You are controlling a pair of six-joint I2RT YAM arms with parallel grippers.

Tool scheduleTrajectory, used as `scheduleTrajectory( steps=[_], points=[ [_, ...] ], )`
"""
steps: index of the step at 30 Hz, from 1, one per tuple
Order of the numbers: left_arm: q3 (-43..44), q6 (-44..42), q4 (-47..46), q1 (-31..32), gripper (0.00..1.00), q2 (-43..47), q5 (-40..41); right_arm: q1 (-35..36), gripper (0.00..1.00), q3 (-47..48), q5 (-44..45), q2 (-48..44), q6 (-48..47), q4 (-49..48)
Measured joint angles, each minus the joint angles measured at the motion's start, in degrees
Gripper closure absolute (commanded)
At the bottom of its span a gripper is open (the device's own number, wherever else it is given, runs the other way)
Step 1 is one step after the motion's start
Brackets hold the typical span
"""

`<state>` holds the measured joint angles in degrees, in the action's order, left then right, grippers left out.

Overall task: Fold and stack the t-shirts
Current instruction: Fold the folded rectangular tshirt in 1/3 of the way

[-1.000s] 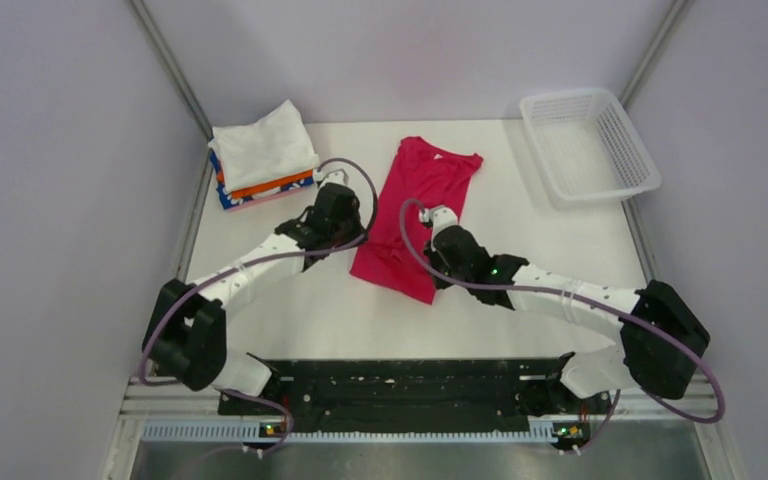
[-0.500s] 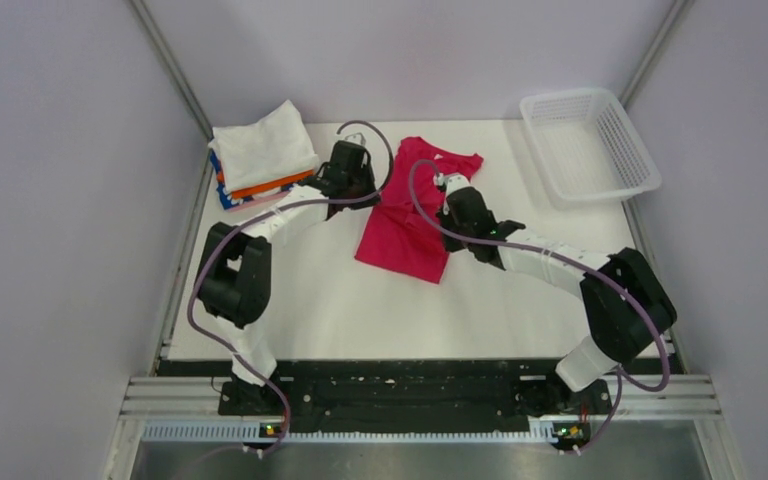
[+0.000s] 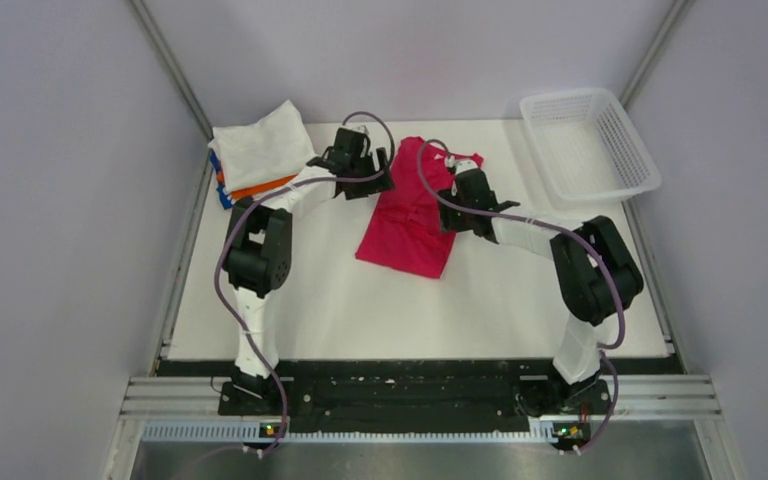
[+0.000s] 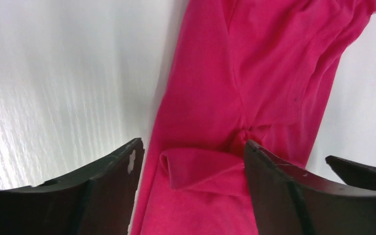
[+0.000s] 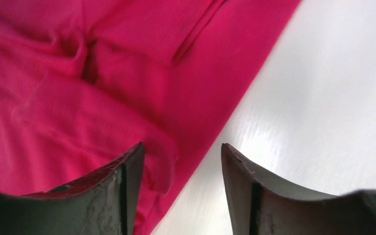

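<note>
A crimson-pink t-shirt [image 3: 407,225] lies lengthwise in the middle of the table, partly folded over itself. My left gripper [image 3: 378,182] hangs open over its left edge. In the left wrist view a loose fold of the pink t-shirt [image 4: 200,169] lies between the spread jaws of the left gripper [image 4: 193,152], untouched by either finger. My right gripper [image 3: 453,212] stands open at the shirt's right edge. The right wrist view shows the shirt's edge [image 5: 161,147] beside the left finger of the right gripper [image 5: 182,151], bare table under the other. A stack of folded t-shirts [image 3: 260,155], white on top, sits at the far left.
A white mesh basket [image 3: 588,145] stands at the far right corner. Grey walls close in the table on both sides and at the back. Both arms reach far forward, their elbows [image 3: 258,250] raised over the near half of the table.
Both grippers moved away from the bases towards the far end, carrying the shirt's cloth over itself. Both were shut on it and now stand open, with the cloth let go.
</note>
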<state>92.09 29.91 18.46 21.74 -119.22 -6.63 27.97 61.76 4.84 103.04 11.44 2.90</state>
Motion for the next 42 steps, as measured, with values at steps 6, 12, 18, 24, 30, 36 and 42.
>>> scheduleTrajectory(
  steps=[6, 12, 18, 24, 30, 36, 42],
  points=[
    [3.0, -0.1, 0.6, -1.6, 0.01, -0.5, -1.3, -2.4, 0.01, 3.0, 3.3, -0.1, 1.3, -2.2],
    [-7.6, 0.3, 1.5, -1.8, 0.01, 9.2, 0.5, -2.1, 0.01, -2.1, -6.8, -6.2, 1.2, -5.0],
    [-23.5, 3.1, 1.4, -1.8, 0.01, 23.3, 4.2, 3.4, 0.01, -3.7, -18.4, -6.4, 1.1, -7.0],
    [-33.6, 5.9, 1.5, -1.9, 0.01, 31.5, 8.2, 7.5, 0.01, 1.4, -22.4, 0.3, 1.2, -6.6],
    [-35.1, 6.6, 1.7, -2.2, 0.01, 33.9, 10.6, 7.4, 0.01, 8.3, -20.7, 7.6, 1.1, -5.4],
    [-35.1, 6.6, 1.6, -2.6, 0.01, 34.1, 10.7, 5.8, 0.01, 15.2, -13.2, 12.4, 0.7, -4.5],
    [-35.1, 6.6, 0.9, -2.6, 0.01, 32.9, 9.0, -0.3, 0.01, 20.9, -7.8, 14.5, -0.6, -4.0]
  ],
)
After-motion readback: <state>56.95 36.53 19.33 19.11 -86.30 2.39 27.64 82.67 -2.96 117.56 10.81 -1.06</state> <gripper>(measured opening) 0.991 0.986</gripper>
